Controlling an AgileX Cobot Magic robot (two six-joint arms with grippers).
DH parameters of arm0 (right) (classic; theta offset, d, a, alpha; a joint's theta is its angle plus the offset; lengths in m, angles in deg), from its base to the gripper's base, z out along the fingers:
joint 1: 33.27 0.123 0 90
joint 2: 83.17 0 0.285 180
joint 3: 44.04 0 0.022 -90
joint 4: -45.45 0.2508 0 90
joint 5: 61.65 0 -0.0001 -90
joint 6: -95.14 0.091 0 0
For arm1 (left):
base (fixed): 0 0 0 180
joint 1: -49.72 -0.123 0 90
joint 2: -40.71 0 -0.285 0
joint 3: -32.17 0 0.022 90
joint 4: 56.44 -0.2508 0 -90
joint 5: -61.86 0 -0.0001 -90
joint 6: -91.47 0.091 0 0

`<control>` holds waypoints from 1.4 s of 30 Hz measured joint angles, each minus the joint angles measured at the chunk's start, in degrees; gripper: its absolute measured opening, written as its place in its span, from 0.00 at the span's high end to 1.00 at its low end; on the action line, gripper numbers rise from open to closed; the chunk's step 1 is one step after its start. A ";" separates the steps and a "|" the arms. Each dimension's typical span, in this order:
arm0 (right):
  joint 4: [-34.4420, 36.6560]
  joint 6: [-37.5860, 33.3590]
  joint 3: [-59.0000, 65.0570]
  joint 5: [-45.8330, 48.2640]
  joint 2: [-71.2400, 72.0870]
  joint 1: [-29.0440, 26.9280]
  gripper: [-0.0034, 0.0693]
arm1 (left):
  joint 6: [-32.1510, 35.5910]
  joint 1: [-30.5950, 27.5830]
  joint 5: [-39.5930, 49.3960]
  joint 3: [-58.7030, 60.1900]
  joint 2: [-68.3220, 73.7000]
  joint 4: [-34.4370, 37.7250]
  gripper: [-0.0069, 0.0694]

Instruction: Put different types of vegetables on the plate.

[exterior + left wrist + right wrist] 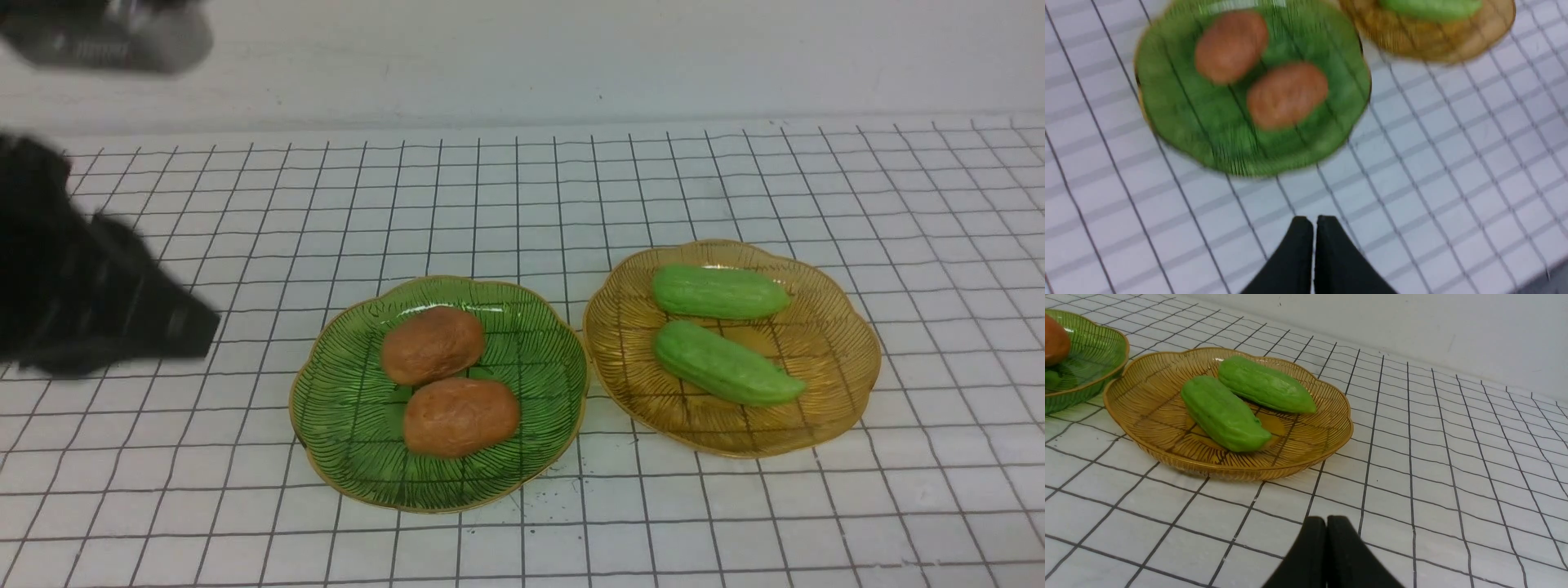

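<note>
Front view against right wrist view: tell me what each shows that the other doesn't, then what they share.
Only the front view: a blurred dark part of the left arm, and the green plate whole, with two brown potato-like vegetables in full.

Only the right wrist view: the right gripper, shut.

Both: the amber plate holding two light-green gourds, the wall and the grid-lined table. The right wrist view cuts off the green plate and shows only part of one brown vegetable.
</note>
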 joint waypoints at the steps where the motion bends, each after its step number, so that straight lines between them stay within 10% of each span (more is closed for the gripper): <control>1: -0.04 0.00 0.00 0.00 0.00 0.00 0.97 | 0.00 0.00 0.09 5.53 -4.60 -0.05 0.92; 19: -0.04 0.06 0.00 0.07 0.00 0.00 0.97 | 0.00 0.00 -23.43 34.25 -43.32 0.08 0.92; 42: 0.08 6.04 -0.06 0.41 0.00 0.00 0.97 | -0.21 0.00 -38.58 42.63 -45.24 3.45 0.92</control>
